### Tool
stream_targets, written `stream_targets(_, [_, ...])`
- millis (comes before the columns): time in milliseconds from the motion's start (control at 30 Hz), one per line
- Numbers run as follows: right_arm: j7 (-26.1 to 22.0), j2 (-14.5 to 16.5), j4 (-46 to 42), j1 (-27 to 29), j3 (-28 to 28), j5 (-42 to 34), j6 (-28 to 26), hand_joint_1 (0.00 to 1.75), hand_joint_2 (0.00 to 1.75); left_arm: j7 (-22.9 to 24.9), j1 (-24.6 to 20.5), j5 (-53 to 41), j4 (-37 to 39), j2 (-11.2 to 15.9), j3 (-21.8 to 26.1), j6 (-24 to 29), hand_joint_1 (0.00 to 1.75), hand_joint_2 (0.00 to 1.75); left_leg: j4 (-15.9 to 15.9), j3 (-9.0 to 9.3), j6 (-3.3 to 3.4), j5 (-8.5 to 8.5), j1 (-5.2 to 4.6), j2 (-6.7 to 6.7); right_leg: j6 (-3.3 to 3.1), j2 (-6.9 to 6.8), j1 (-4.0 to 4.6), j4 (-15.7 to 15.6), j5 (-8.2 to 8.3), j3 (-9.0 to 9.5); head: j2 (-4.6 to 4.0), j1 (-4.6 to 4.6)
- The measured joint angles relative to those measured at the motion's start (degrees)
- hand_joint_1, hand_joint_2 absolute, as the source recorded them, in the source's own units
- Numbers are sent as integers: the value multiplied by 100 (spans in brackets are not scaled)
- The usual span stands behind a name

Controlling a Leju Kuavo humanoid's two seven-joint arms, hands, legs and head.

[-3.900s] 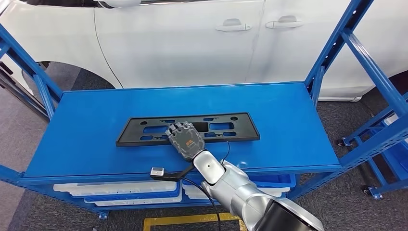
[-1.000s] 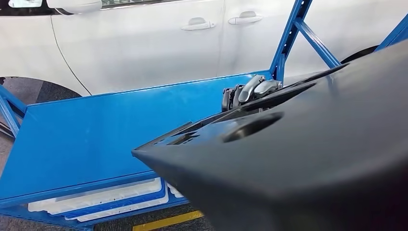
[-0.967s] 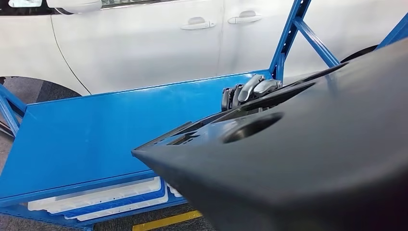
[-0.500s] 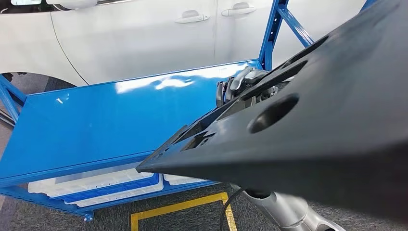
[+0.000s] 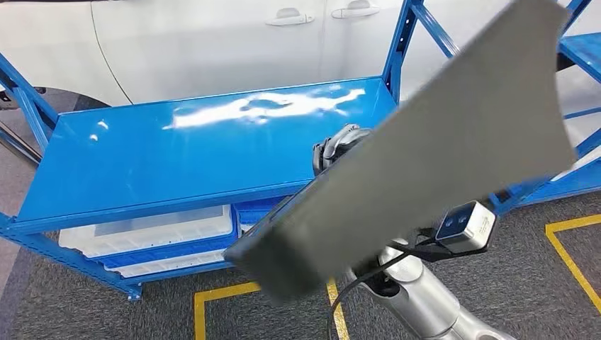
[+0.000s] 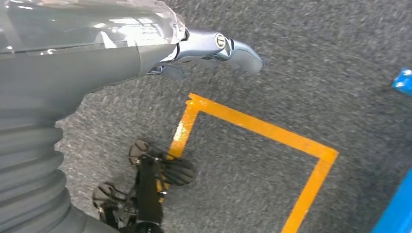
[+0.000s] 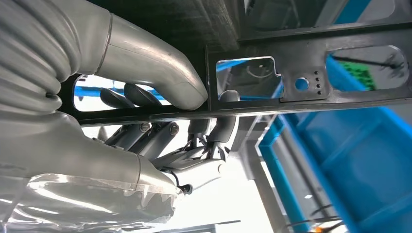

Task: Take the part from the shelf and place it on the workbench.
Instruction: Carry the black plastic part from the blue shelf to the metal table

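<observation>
My right hand [image 7: 160,121] has the part [image 5: 425,163], a long black plastic panel, clamped: thumb on one face, fingers [image 7: 214,131] wrapped round its edge. It's up in the air, tilted, right in front of my head camera. My left hand [image 6: 214,46] hangs over grey carpet with yellow floor tape [image 6: 252,126], holding nothing, fingers loosely out. Further back, the blue shelf [image 5: 177,149], with white trays [image 5: 149,230] on the level below; can't tell what's in them. White car [image 5: 212,42] behind.

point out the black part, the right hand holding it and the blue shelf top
black part [image 5: 439,156], head view, on its broad flat face
right hand [image 7: 160,82], right wrist view, on the thick grey thumb pressed to the part's bar
blue shelf top [image 5: 177,152], head view, on its bare glossy surface
</observation>
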Motion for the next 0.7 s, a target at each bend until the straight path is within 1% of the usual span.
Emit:
stream_targets(33, [11,-61,15,-40,-12,-64,1,175,175,-1,1,-3,0,1,-1,-30,0,175,72,-111,-25,36,10,1,17,-1,-19,-301,130,272,0,16])
stream_targets(67, [14,-106,21,-71,-27,-89,1,175,175,-1,2,-5,0,4,-1,-55,0,175,150,-210,-52,61,9,-4,28,-1,-29,-712,139,582,0,43])
stream_targets(100, [10,-135,22,-85,-40,-69,1,175,175,0,3,-6,0,7,-2,-74,0,175,219,-283,-82,85,7,-9,4,9,-25,-1062,89,828,0,67])
stream_targets(133, [4,-150,20,-88,-48,-19,-1,175,175,0,4,-7,0,11,-2,-87,0,175,266,-329,-115,115,-1,-15,-30,19,-19,-1302,8,978,0,96])
stream_targets(167, [-2,-155,18,-83,-49,55,-4,175,175,-1,5,-8,0,15,-2,-98,0,175,286,-357,-149,156,-5,-21,-80,30,3,-1414,-47,1023,0,121])
stream_targets(200, [-9,-158,16,-74,-45,134,-11,175,175,-1,9,-13,0,16,-2,-115,0,175,280,-371,-188,208,0,-26,-145,37,12,-1417,-19,986,0,136])
stream_targets(233, [-11,-160,15,-74,-39,207,-22,175,175,-3,14,-25,0,19,-2,-139,0,175,285,-396,-224,211,11,-31,-195,27,9,-1423,33,942,0,150])
stream_targets(267, [-13,-159,13,-72,-32,267,-37,175,175,-4,18,-39,0,21,-4,-165,0,175,346,-442,-257,112,26,-36,-247,18,9,-1423,97,883,0,152])
stream_targets(300, [-14,-156,11,-71,-26,312,-55,175,175,-7,21,-52,0,24,-5,-189,0,175,505,-510,-289,-95,36,-39,-289,7,0,-1430,168,814,0,153])
stream_targets(333, [-16,-152,9,-68,-20,348,-72,175,175,-9,16,-63,0,28,-8,-210,0,175,777,-599,-317,-390,46,-39,-316,-1,-1,-1430,238,734,0,151])
stream_targets(367, [-18,-149,6,-60,-15,372,-86,175,175,-10,11,-66,0,32,-9,-227,0,175,1142,-695,-340,-696,48,-38,-331,-3,4,-1428,308,644,0,150])
stream_targets(400, [-19,-147,6,-48,-11,392,-95,175,175,-11,6,-68,0,37,-11,-239,0,175,1520,-766,-353,-913,49,-38,-336,-4,12,-1424,379,552,0,151])
stream_targets(433, [-19,-146,6,-34,-7,401,-98,175,175,-12,2,-70,0,42,-13,-250,0,175,1813,-780,-355,-998,49,-38,-337,-6,21,-1420,449,458,0,151])
stream_targets(467, [-19,-146,6,-21,-5,408,-99,175,175,-12,0,-72,0,44,-14,-257,0,175,1945,-710,-346,-950,48,-38,-335,-6,31,-1416,520,364,0,151])
stream_targets(500, [-19,-146,6,-10,-3,414,-99,175,175,-11,-2,-74,0,46,-17,-261,0,175,1873,-540,-323,-806,45,-39,-331,-5,41,-1413,587,279,0,150])
stream_targets(533, [-19,-146,5,-5,-2,418,-99,175,175,-12,-6,-75,0,48,-21,-263,0,175,1606,-273,-289,-652,39,-41,-324,-3,51,-1412,652,204,0,150])
stream_targets(567, [-20,-146,1,-3,-2,422,-100,175,175,-13,-15,-75,-1,58,-25,-264,0,175,1180,74,-238,-595,22,-47,-311,-1,58,-1411,711,147,0,151])
stream_targets(600, [-20,-145,-3,-3,-2,426,-101,175,175,-15,-26,-78,-2,69,-31,-267,0,175,711,409,-192,-624,2,-51,-290,-2,64,-1411,766,109,0,153])
stream_targets(633, [-21,-142,-8,-3,-1,429,-101,175,175,-17,-35,-79,-3,79,-35,-268,0,175,353,645,-154,-682,-24,-57,-260,-7,61,-1423,823,92,0,158])
stream_targets(667, [-22,-139,-12,-3,1,431,-101,175,175,-21,-43,-81,-4,89,-39,-269,0,175,116,780,-120,-743,-49,-60,-225,-13,51,-1442,879,87,0,159])
stream_targets(700, [-23,-136,-13,-3,3,433,-100,175,175,-24,-44,-83,-4,93,-42,-270,0,175,24,798,-100,-729,-67,-60,-186,-19,43,-1470,940,90,0,162])
